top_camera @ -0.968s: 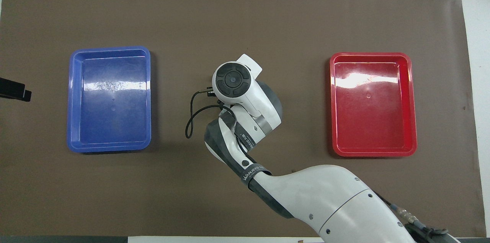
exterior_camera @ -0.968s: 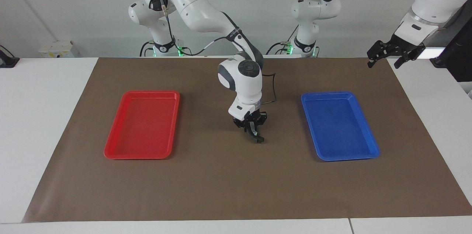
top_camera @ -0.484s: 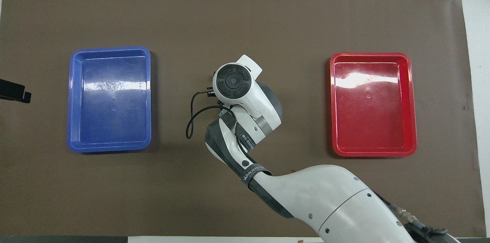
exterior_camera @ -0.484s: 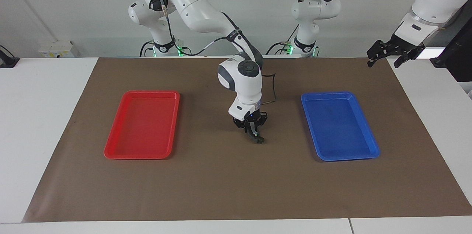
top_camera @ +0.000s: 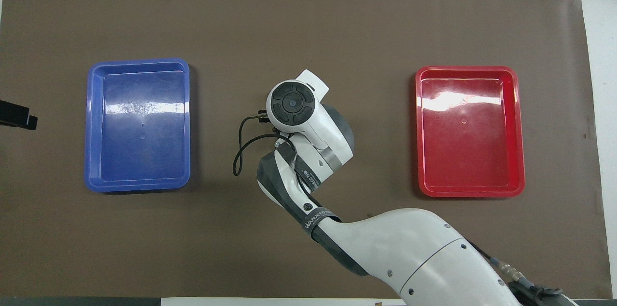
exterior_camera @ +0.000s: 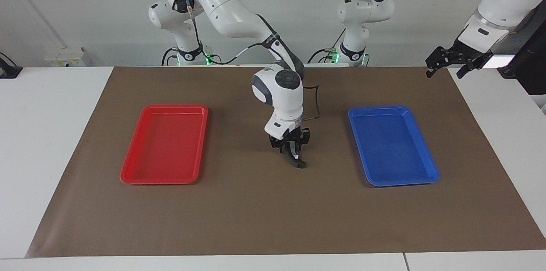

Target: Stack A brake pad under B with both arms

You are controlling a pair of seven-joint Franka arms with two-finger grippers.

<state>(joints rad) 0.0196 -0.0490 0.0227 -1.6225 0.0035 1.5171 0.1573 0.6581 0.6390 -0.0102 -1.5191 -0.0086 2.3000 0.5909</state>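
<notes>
A small dark brake piece (exterior_camera: 300, 164) is seen right at the tips of the right tool (exterior_camera: 295, 158), low on the brown mat (exterior_camera: 256, 220) mid-table. Whether it is the A brake pad or B cannot be told, but that tool is opening, and from overhead both are covered by the right arm (top_camera: 308, 127). The red tray (exterior_camera: 128, 177) and blue tray (exterior_camera: 401, 183) flank that tool with only bare floors shown, while the left tool (exterior_camera: 443, 74) is held released, grasping nothing, above the mat's corner.
</notes>
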